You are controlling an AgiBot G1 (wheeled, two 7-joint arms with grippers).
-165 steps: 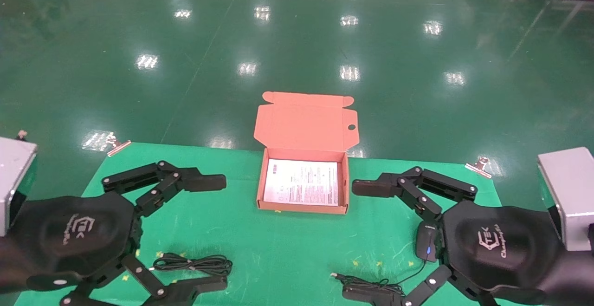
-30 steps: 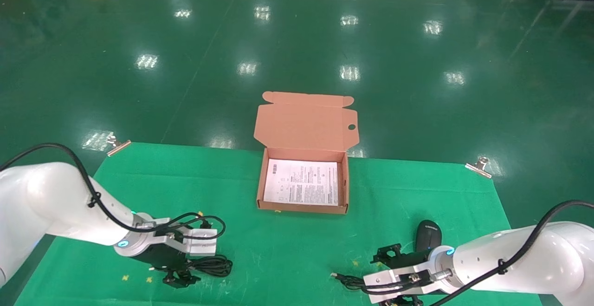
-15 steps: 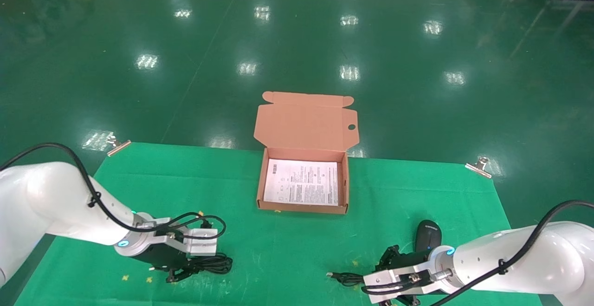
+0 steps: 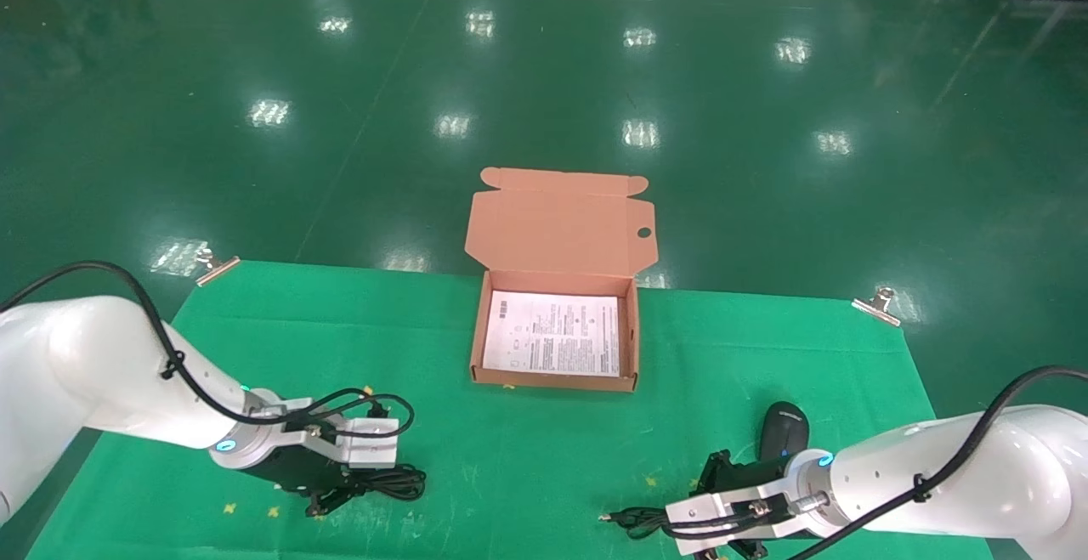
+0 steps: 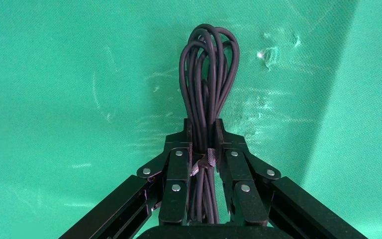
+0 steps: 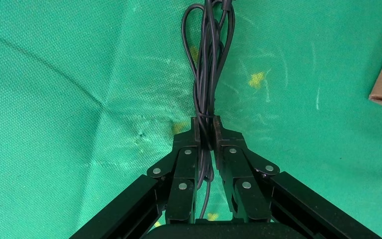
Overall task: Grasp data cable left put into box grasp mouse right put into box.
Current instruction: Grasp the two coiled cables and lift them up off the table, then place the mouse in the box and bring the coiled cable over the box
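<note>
Jaws of the left gripper [image 5: 203, 142] clamp the data cable [image 5: 209, 74] near the table's [image 4: 544, 458] front-left corner; the right gripper [image 6: 205, 133] pinches the mouse's [image 4: 785, 430] cord [image 6: 206, 59] front-right. The box [image 4: 631, 347] sits open at the far edge.

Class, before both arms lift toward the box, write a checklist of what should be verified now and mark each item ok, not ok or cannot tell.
1. Left gripper shut on the data cable bundle: ok.
2. Right gripper shut on the mouse's cord: ok, but it grips the cord, not the body.
3. Mouse itself held: not ok; it lies on the green mat.
4. Box open, lid back: ok.
5. Box floor free except the printed sheet: ok.
6. Cord will carry the mouse when lifted: cannot tell.
</note>
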